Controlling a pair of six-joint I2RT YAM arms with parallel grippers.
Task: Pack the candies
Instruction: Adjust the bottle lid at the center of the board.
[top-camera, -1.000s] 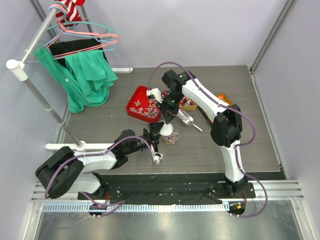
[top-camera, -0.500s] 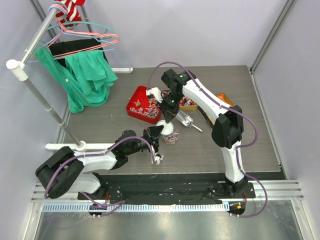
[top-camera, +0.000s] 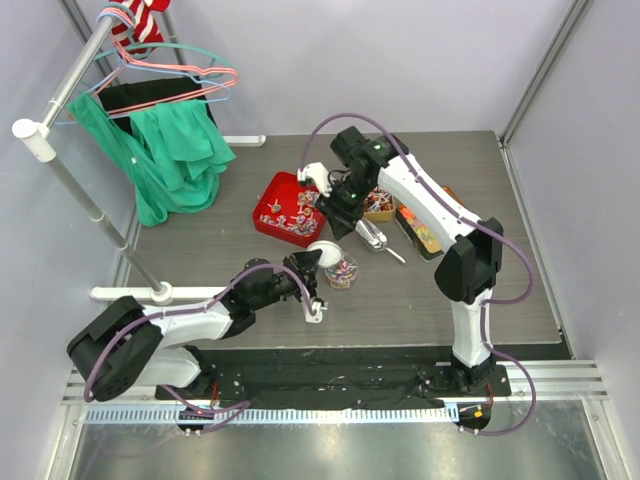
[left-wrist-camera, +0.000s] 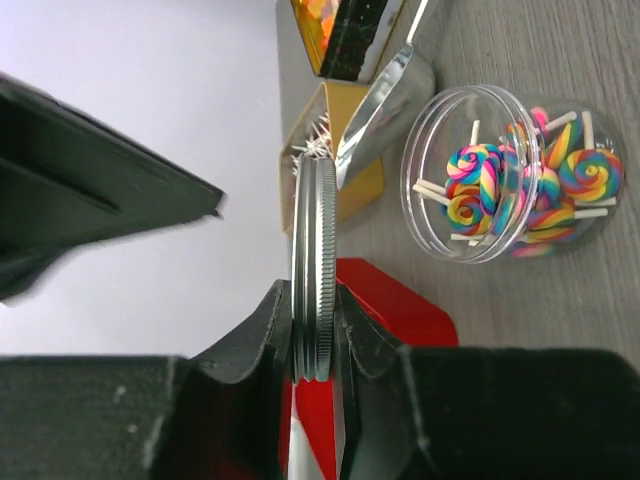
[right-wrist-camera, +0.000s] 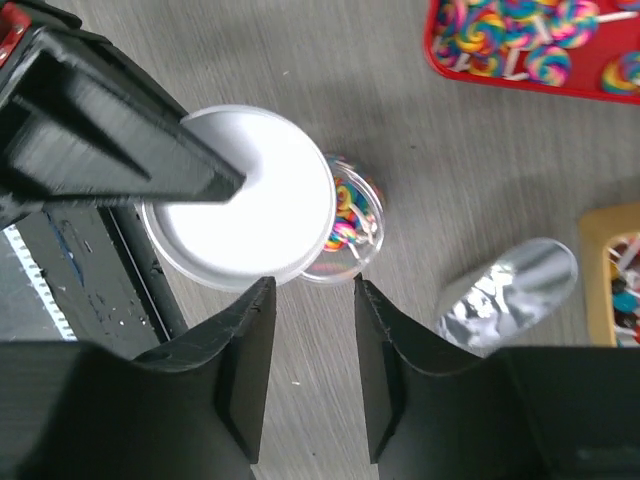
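**Lid pinched beside an open jar of candies**

The left jaws are pressed onto a round white lid (left-wrist-camera: 314, 250). They grip it by its ribbed edge, so the left wrist view shows it edge-on. From the right wrist it reads as a smooth, flat plastic disc (right-wrist-camera: 245, 195).

The right jaws are spread, with nothing between them. They hang over the lid and over the jar (left-wrist-camera: 515, 170). The jar is a clear, round, straight-walled plastic tub standing open on the grey wood-grain counter (top-camera: 230, 250).

The candies (left-wrist-camera: 495, 190) are flat rainbow-swirl discs on thin white sticks. Several lie crossed inside the jar, too overlapped for a sure count. More of the candies (right-wrist-camera: 510, 30) are scattered in a shallow red tray (top-camera: 272, 200) behind the jar.

In the left wrist view the jar sits near the pinched lid and apart from it. From the right wrist the lid overlaps the jar's rim, and contact cannot be told.

There is one jar, one lid and one red tray. One shiny metal scoop (right-wrist-camera: 508, 292) lies just beside the jar. One yellow box (left-wrist-camera: 352, 175) stands behind the scoop. A dark tray of orange pieces (top-camera: 420, 228) lies further right.
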